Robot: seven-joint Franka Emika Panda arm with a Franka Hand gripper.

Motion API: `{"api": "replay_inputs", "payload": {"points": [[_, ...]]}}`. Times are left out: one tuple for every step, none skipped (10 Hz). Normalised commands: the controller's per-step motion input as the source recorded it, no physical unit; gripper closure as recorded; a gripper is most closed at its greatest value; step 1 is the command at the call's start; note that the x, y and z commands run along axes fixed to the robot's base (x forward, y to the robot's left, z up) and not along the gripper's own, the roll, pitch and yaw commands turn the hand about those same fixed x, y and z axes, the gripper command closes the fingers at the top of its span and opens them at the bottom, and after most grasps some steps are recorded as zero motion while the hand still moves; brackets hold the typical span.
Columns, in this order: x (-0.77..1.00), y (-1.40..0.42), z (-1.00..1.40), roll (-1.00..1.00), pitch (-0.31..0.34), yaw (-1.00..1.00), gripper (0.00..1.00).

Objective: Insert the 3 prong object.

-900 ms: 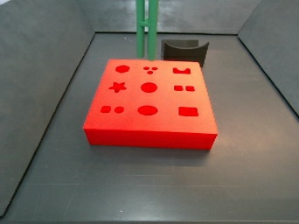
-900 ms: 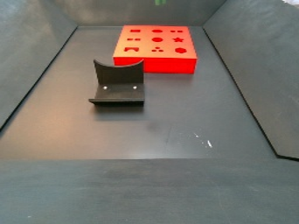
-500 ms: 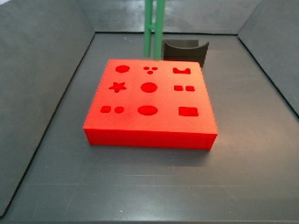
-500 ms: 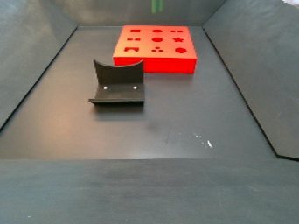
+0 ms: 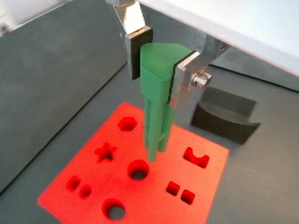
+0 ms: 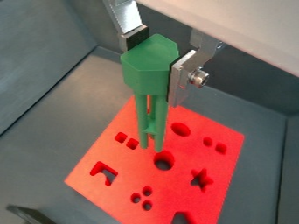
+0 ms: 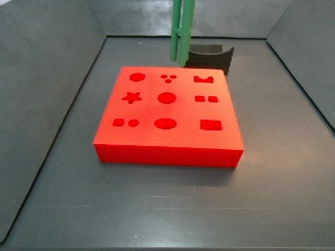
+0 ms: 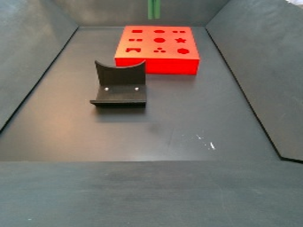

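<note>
My gripper is shut on the 3 prong object, a long green bar that hangs upright with its prongs pointing down; both wrist views show it. It hangs above the red block with shaped holes, clear of its top face. In both side views only part of the green bar shows, over the red block's far end. The gripper itself is out of frame there.
A black curved block stands on the dark floor apart from the red block; it also shows in a side view and a wrist view. Grey walls slope up around the floor.
The green bar has shifted sideways along the red block's far end, to the right in one side view, still held upright.
</note>
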Motion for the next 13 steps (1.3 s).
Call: {"api": "replay_inputs", "payload": {"points": [[0.02, 0.06, -0.24, 0.05, 0.000, -0.98, 1.00], [0.03, 0.05, -0.24, 0.04, 0.000, -1.00, 1.00], [0.00, 0.24, -0.25, 0.01, 0.000, -0.81, 1.00], [0.00, 0.39, -0.25, 0.00, -0.019, -0.65, 1.00], [0.00, 0.59, -0.24, 0.00, -0.029, -0.42, 1.00], [0.00, 0.71, -0.09, -0.18, -0.014, -0.16, 1.00], [0.01, 0.53, -0.21, -0.33, -0.097, 0.00, 1.00], [-0.03, 0.22, -0.23, -0.27, -0.164, 0.11, 1.00], [-0.13, 0.00, -0.01, 0.00, -0.131, 0.09, 1.00], [-0.13, -0.11, -0.11, 0.10, -0.146, 0.04, 1.00], [-0.14, -0.01, -0.18, 0.15, -0.140, 0.03, 1.00], [-0.10, 0.00, -0.17, 0.16, -0.109, 0.05, 1.00], [0.00, 0.00, -0.32, 0.02, -0.117, 0.01, 1.00]]}}
